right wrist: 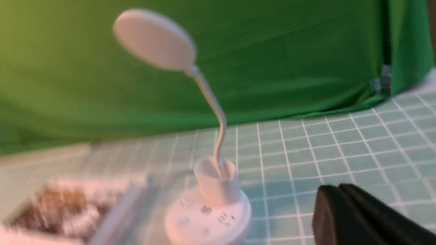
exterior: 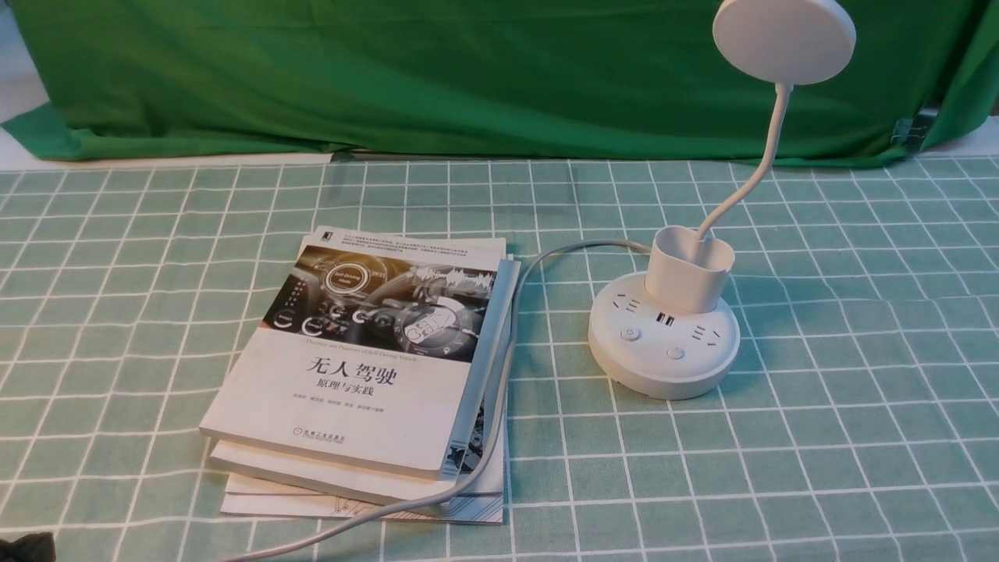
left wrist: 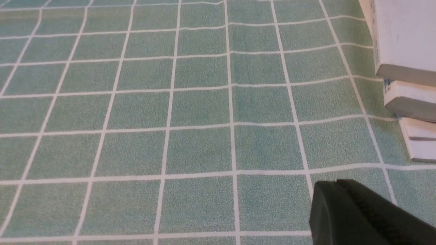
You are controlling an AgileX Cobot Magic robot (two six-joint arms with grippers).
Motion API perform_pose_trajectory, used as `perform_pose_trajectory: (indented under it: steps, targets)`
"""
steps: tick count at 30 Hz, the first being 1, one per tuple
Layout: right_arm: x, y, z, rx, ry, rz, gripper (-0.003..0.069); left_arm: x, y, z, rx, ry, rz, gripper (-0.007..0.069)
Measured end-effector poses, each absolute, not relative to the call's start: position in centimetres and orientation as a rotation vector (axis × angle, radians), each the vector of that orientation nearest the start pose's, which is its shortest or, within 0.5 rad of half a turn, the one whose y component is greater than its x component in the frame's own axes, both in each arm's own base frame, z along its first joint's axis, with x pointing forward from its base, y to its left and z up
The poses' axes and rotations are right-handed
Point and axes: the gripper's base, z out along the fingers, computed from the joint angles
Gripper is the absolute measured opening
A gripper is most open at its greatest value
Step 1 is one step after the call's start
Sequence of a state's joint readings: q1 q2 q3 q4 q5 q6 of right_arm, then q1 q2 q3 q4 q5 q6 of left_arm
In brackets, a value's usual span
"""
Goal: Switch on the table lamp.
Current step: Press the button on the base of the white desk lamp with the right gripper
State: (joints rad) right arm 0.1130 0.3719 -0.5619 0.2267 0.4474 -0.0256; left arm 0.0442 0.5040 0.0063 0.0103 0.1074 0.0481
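Note:
The white table lamp stands right of centre on the checked cloth. Its flat disc head sits on a thin curved gooseneck that rises from a cup-shaped holder. The round base carries sockets and two buttons, and the head looks unlit. In the blurred right wrist view the lamp lies ahead of my right gripper, which is shut, empty and well apart from it. My left gripper is shut and empty over bare cloth beside the books. The right gripper does not show in the front view.
A stack of books lies left of the lamp, and its corner shows in the left wrist view. The lamp's grey cable runs along the books' right edge toward the front. A green cloth backdrop closes the far side.

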Motion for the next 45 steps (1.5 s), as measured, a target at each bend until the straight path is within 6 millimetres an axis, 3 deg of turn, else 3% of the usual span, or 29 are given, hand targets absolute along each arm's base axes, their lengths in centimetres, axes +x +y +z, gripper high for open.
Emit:
perform_pose_trajectory:
  steps: [5,7,15,18,26,45]
  targets:
    - [11.3,3.1,37.2,-0.336,1.978,0.193,0.0027,8.9,0.4,16.4,0.019,2.105,0.066,0.0021]
    - [13.1,3.8,37.3,-0.422,2.088,0.194,0.0027,8.9,0.4,16.5,0.02,2.092,0.067,0.0021]
    - [19.6,6.6,32.2,-0.609,2.431,0.248,0.0027,9.0,0.4,16.6,0.023,2.078,0.069,0.0021]
    - [21.2,7.8,30.5,-0.668,2.483,0.259,0.0027,9.0,0.4,16.6,0.023,2.078,0.069,0.0021]
    - [22.3,10.7,29.4,-0.77,2.404,0.282,0.0027,9.0,0.4,16.6,0.024,2.078,0.07,0.0021]
    - [23.2,11.2,28.8,-0.736,2.395,0.285,0.0027,9.0,0.4,16.6,0.026,2.078,0.071,0.0021]
